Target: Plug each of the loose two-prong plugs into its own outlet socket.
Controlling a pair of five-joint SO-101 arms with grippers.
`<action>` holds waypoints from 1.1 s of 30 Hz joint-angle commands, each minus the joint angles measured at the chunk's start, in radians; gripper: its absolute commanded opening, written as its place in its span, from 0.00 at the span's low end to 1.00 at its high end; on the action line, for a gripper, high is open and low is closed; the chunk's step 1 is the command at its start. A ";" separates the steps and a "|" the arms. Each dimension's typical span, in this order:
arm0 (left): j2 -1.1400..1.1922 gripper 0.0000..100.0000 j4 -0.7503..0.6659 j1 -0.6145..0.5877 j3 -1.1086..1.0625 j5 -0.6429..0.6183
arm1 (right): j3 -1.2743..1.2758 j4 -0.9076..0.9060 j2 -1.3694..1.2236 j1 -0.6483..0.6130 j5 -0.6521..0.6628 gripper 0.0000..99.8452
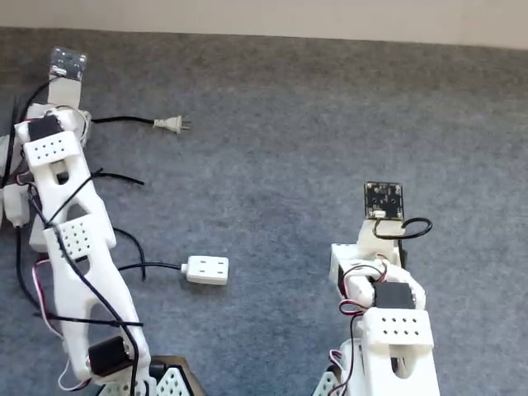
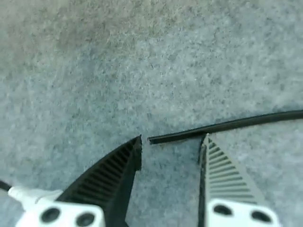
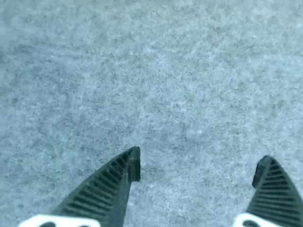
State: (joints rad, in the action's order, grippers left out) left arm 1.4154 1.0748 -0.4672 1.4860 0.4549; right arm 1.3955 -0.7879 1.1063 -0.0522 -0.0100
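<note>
A white two-prong plug [image 1: 171, 124] lies on the grey carpet at the far left, its black cord [image 1: 124, 120] running back toward the left arm [image 1: 58, 153]. A white outlet strip [image 1: 206, 270] rests nearer the front, left of centre, on its own black lead. In the left wrist view my left gripper [image 2: 171, 142] is open just above the carpet, and the end of the black cord [image 2: 222, 125] lies across the gap at its fingertips. My right gripper [image 3: 199, 165] hangs wide open over bare carpet, holding nothing.
The right arm [image 1: 388, 322] stands at the front right, well away from plug and outlet strip. Loose black wires [image 1: 124, 177] trail beside the left arm. Open carpet [image 1: 330, 124] spreads across the middle and the far right.
</note>
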 commanded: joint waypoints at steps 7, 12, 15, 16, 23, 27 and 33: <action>-0.150 0.23 0.603 0.213 0.176 0.359 | -0.004 0.018 0.016 -0.010 0.009 0.37; -0.177 0.23 0.546 0.272 0.168 0.557 | -0.004 0.018 0.016 -0.010 0.011 0.37; -0.177 0.23 0.393 0.272 0.101 0.583 | -0.002 0.016 0.016 -0.010 0.011 0.37; -0.177 0.23 0.318 0.269 0.065 0.580 | -0.002 0.016 0.016 -0.010 0.011 0.37; -0.177 0.22 -0.180 0.245 -0.222 0.583 | -0.002 0.015 0.016 -0.010 0.011 0.37; -0.177 0.22 -0.296 0.259 -0.374 0.585 | -0.002 0.015 0.016 -0.010 0.011 0.37; -0.177 0.21 -0.331 0.275 -0.481 0.600 | -0.002 0.015 0.016 -0.010 0.011 0.37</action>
State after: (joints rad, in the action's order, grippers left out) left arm 1.2405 0.7741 -0.2140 1.0625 1.0319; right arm 1.3955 -0.7879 1.1063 -0.0522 -0.0100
